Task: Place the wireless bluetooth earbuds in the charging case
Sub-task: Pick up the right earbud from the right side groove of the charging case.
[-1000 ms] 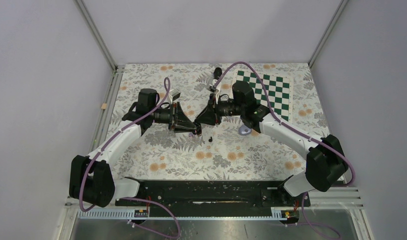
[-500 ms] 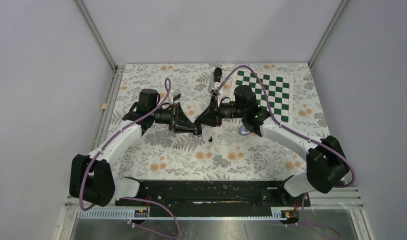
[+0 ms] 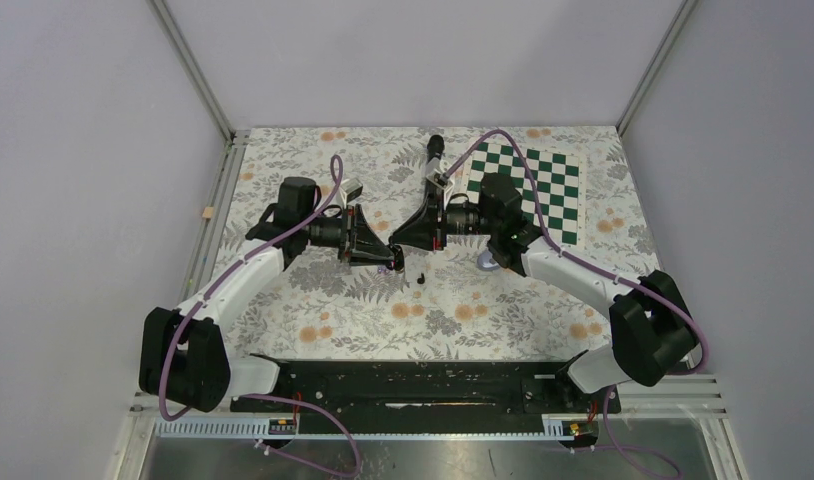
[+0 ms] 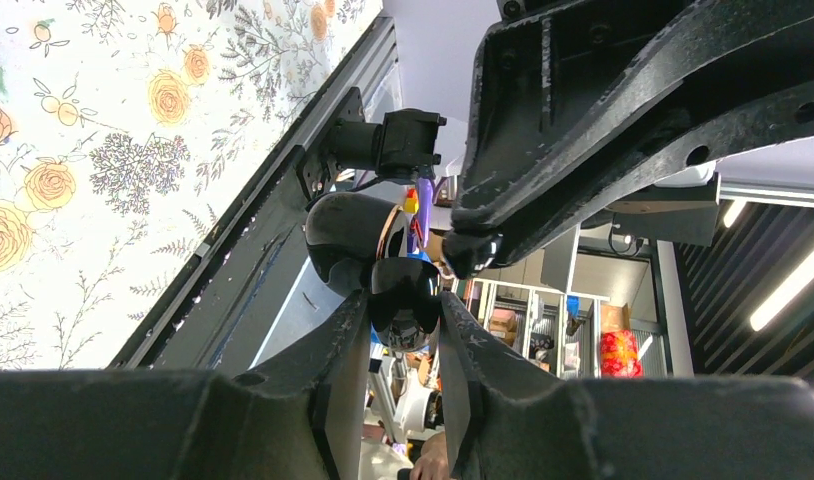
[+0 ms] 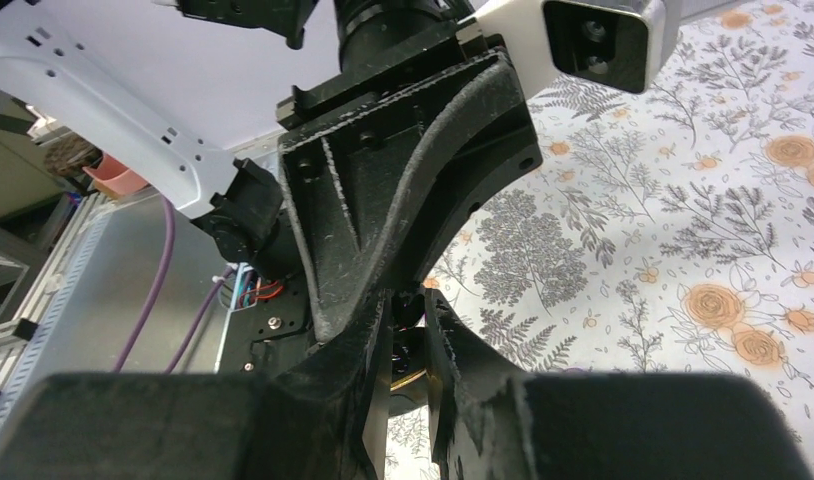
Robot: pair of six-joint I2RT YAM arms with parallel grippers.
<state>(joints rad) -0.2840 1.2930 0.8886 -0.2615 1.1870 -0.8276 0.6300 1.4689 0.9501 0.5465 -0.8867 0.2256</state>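
Observation:
My left gripper [image 3: 386, 258] is shut on a glossy black rounded charging case [image 4: 405, 300], held above the table. In the left wrist view the case sits between my fingers [image 4: 348, 350]. My right gripper [image 3: 403, 243] meets it tip to tip. Its jaws stand nearly closed on a tiny black earbud [image 5: 408, 312] right at the case; that gripper also shows in the left wrist view [image 4: 471, 250]. Another black earbud [image 3: 423, 277] lies loose on the floral cloth just below the two grippers. A pale purple piece [image 3: 488, 263] shows under my right forearm.
A long black microphone [image 3: 433, 155] lies at the back centre. A green and white checkered board [image 3: 548, 185] is at the back right. Metal frame rails run along the left edge [image 3: 215, 215], and the arm bases' black bar [image 3: 413, 385] lies in front.
My right arm's upper part has shifted right and its wrist has turned, uncovering more of the microphone. Both grippers stay tip to tip over the same spot. The left arm has not moved.

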